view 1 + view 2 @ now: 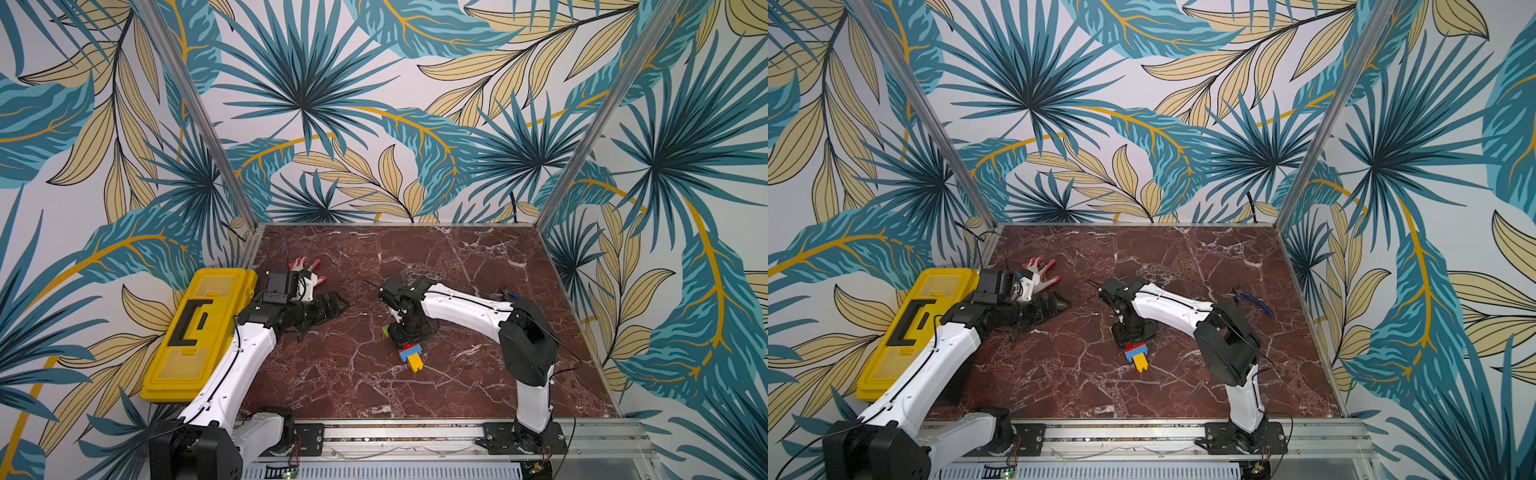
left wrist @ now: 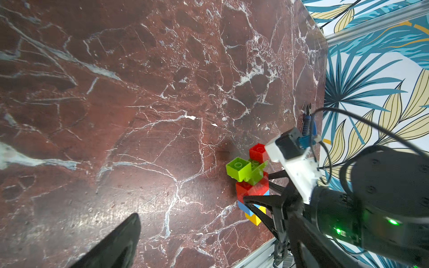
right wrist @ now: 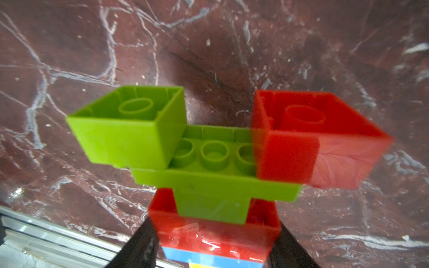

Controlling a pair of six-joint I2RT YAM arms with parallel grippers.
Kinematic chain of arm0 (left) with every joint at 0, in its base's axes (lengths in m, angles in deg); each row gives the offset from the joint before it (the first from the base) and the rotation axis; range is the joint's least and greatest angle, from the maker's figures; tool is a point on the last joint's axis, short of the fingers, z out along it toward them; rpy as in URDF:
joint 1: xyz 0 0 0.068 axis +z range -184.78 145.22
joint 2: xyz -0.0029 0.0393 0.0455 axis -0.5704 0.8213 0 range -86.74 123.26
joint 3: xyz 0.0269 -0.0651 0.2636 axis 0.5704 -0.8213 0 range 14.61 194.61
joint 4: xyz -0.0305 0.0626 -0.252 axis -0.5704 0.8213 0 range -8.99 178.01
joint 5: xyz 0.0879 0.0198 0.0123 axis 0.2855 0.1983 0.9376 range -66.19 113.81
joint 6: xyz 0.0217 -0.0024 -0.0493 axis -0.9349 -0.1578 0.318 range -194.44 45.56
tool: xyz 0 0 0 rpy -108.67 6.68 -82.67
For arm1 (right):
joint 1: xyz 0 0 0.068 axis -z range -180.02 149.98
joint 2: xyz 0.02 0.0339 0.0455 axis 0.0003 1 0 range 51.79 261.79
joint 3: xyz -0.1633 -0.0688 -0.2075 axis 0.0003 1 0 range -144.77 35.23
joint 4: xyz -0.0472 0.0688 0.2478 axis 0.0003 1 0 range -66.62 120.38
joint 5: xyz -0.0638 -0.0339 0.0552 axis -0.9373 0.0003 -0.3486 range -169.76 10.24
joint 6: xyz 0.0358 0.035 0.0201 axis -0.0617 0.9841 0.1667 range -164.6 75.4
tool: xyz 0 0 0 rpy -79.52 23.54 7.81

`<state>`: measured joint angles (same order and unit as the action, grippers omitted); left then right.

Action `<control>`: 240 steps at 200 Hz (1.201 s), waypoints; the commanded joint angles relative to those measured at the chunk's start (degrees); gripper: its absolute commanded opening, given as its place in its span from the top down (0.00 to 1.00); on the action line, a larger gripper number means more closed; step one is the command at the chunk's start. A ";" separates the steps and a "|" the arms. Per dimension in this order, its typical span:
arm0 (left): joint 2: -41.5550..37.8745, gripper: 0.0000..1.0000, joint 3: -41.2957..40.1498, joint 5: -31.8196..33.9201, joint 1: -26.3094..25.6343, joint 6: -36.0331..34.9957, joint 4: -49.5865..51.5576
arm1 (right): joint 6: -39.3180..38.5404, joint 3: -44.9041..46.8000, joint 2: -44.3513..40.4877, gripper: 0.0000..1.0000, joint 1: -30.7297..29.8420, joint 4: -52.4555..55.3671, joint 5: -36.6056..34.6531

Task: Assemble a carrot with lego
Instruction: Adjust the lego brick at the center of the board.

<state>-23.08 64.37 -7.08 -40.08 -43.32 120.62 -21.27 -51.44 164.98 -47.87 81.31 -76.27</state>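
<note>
The carrot [image 1: 409, 353] lies low over the marble table near its middle, yellow tip [image 1: 415, 363] pointing to the front edge. It also shows in the other top view, carrot [image 1: 1136, 353]. My right gripper [image 1: 409, 338] comes down from above and is shut on the carrot's red body brick [image 3: 213, 232]. Its black fingers [image 3: 139, 246] press both sides of that brick. Past the red brick sit a long green brick [image 3: 216, 183], a small green brick [image 3: 130, 134] and a small red brick [image 3: 313, 139]. My left gripper [image 1: 338, 306] hovers open and empty beside the toolbox, well left of the carrot.
A yellow toolbox [image 1: 199, 332] stands along the table's left edge. A red and white glove [image 1: 307, 270] lies behind my left wrist. Blue-handled pliers [image 1: 1252, 301] rest near the right wall. Patterned walls close in three sides, and a metal rail [image 1: 395, 432] runs along the front.
</note>
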 commanded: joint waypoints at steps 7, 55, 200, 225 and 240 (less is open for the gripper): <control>0.28 0.01 -0.53 0.04 0.29 0.22 -1.90 | -1.30 -0.52 1.15 0.50 0.74 0.21 1.00; 0.24 0.01 -0.98 1.02 0.29 0.49 -2.25 | -0.97 0.82 3.16 0.49 1.11 -3.25 2.13; 2.49 0.01 8.89 26.83 0.88 2.99 -1.31 | -1.72 14.25 -32.04 0.01 1.39 -7.02 -13.05; 3.39 0.01 12.36 33.33 2.84 -0.60 -3.99 | -3.51 22.58 -49.20 0.01 5.95 -16.98 -32.50; -0.32 0.01 5.49 41.39 2.83 -6.79 -15.78 | -7.84 33.87 -59.49 0.01 8.27 -34.17 -41.52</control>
<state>-19.72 75.18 19.41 -38.16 -41.77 116.43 -24.00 -30.92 115.93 -42.87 65.33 -96.97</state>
